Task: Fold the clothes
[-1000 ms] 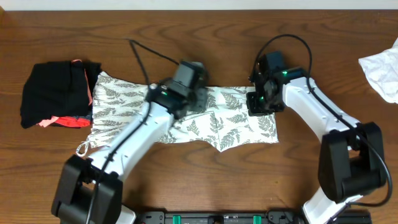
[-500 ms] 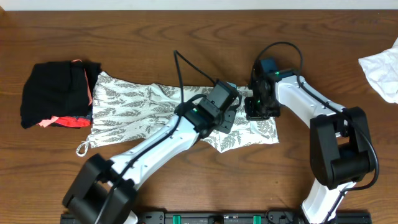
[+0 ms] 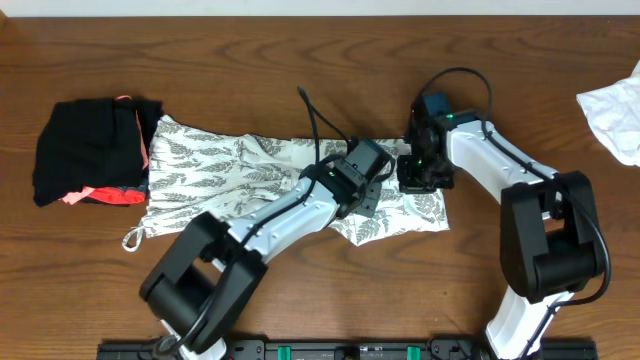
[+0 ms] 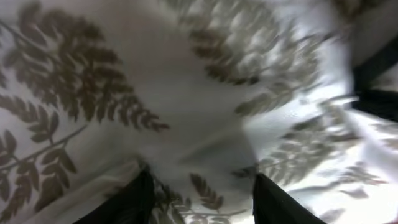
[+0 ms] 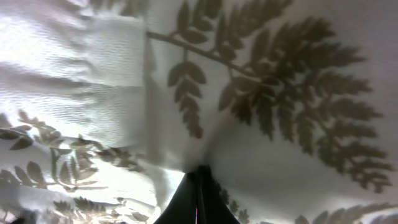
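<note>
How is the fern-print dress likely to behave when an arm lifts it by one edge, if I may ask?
The dress will probably sag limply, since it lies in soft wrinkles on the table. It looks thin, so it is likely light and may slide on the smooth wood.

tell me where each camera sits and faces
Overhead: above the brown wooden table, looking straight down at the white fern-print fabric dress; left gripper and right gripper show.
Left wrist: on the left gripper's wrist, close above the dress; two dark fingers show.
Right wrist: on the right gripper's wrist, facing the dress; shut fingertips show.
Shared: the dress.
</note>
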Robot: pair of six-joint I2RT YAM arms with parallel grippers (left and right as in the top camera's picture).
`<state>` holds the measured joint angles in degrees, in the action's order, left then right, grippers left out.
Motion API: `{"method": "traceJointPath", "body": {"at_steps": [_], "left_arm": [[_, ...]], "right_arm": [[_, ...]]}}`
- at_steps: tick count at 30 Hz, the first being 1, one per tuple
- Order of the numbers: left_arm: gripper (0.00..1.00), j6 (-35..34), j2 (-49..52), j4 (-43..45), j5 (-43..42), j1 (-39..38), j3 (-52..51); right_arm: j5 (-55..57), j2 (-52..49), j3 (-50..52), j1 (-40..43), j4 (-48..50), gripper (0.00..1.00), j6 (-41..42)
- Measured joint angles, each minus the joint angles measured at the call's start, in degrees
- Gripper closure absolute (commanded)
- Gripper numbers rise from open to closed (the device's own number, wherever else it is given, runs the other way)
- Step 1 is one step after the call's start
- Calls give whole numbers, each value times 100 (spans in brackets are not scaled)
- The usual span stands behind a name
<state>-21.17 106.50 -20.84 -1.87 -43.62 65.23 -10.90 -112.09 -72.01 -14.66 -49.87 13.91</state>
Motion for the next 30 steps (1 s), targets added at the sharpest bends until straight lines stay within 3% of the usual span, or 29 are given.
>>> {"method": "traceJointPath", "body": {"at_steps": [11,30], "left_arm": [[47,-2,120,-1008,1808,68,-7],[47,0,120,-1047,2439,1311,-7]], "right_arm": [[-24,-37,0,243,-87,99,15],[-20,-37,0,271,-96,99,15]]}}
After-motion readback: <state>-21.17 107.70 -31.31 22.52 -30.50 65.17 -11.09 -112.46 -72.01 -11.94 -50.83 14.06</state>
